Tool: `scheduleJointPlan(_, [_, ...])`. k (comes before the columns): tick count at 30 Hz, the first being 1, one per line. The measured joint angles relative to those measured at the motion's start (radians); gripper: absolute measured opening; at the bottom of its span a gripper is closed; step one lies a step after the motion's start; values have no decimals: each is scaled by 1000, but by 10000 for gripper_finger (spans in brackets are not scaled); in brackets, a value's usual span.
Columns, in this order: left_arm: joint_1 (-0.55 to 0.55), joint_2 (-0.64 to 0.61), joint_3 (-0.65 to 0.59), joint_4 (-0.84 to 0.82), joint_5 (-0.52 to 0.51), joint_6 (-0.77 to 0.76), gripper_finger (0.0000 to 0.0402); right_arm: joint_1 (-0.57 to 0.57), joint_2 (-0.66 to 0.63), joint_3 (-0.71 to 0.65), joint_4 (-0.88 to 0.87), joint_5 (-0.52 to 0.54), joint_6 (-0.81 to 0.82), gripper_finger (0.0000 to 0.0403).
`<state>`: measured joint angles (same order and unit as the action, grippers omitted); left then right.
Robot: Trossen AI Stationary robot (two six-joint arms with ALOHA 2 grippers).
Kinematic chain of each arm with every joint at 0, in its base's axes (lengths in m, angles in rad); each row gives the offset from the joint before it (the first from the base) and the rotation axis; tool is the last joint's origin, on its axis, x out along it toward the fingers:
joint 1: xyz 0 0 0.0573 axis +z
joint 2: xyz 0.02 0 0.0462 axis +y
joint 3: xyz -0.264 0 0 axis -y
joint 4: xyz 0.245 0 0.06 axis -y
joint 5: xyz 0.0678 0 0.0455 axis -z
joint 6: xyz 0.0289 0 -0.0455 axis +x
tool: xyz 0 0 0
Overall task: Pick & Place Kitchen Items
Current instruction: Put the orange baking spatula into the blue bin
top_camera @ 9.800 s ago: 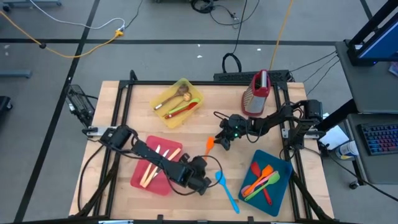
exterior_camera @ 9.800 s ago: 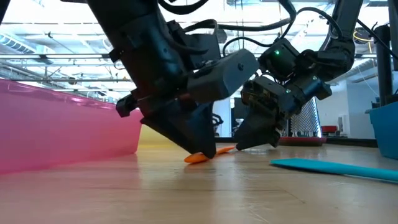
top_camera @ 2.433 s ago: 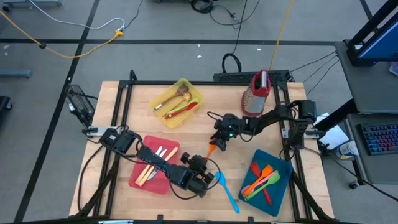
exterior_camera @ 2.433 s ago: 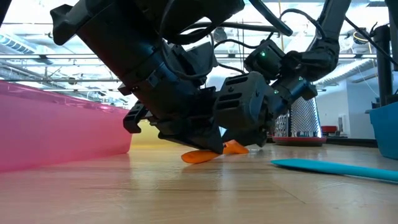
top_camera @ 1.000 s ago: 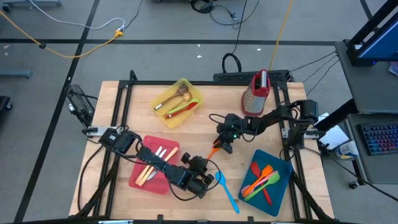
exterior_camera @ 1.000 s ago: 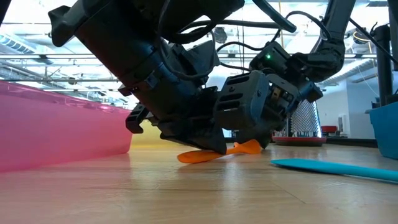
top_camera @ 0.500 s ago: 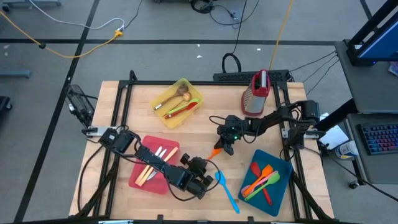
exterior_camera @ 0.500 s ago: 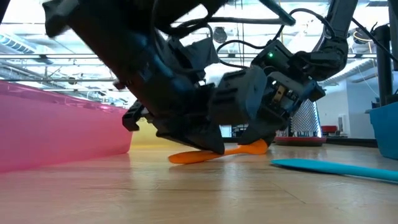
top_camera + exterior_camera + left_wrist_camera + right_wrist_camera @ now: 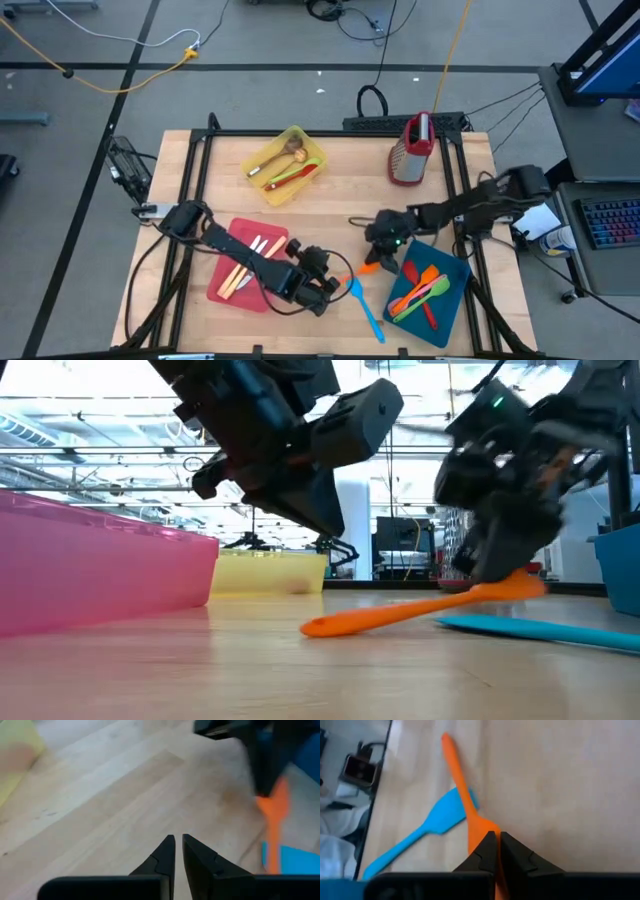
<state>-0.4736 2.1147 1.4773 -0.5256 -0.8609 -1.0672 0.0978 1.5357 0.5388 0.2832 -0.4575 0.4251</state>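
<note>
Wooden slats of the table (image 9: pixel 330 205) are filling the middle of the high view. From above, the right gripper (image 9: pixel 378 258) is now sitting beside the blue plastic tray (image 9: pixel 452 310), having carried the slim orange plastic spatula (image 9: pixel 366 267) away from the table's middle, so placing seems near. At table height, the orange spatula (image 9: pixel 420 605) is slanting, far tip on the wood. The right wrist view is showing the fingers clamped on it, over the blue plastic spatula (image 9: pixel 422 832). The left gripper (image 9: pixel 178 855) is hovering nearby, fingers almost together, empty.
</note>
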Motion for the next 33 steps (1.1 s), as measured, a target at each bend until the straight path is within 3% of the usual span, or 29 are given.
scheduleJointPlan(7, [0, 0, 1, 3, 6, -8, 37, 129, -222, 0, -99, 78, 10, 1])
scheduleJointPlan(16, [-6, 0, 2, 5, 14, -16, 37, 257, -543, 0, -319, 79, 73, 1])
scheduleJointPlan(24, [-5, -1, 3, 7, 15, -18, 37, 351, -785, 1, -625, 32, 113, 2])
scheduleJointPlan(33, [-5, -1, 3, 7, 18, -15, 37, 371, -1018, 2, -887, -42, 199, 3])
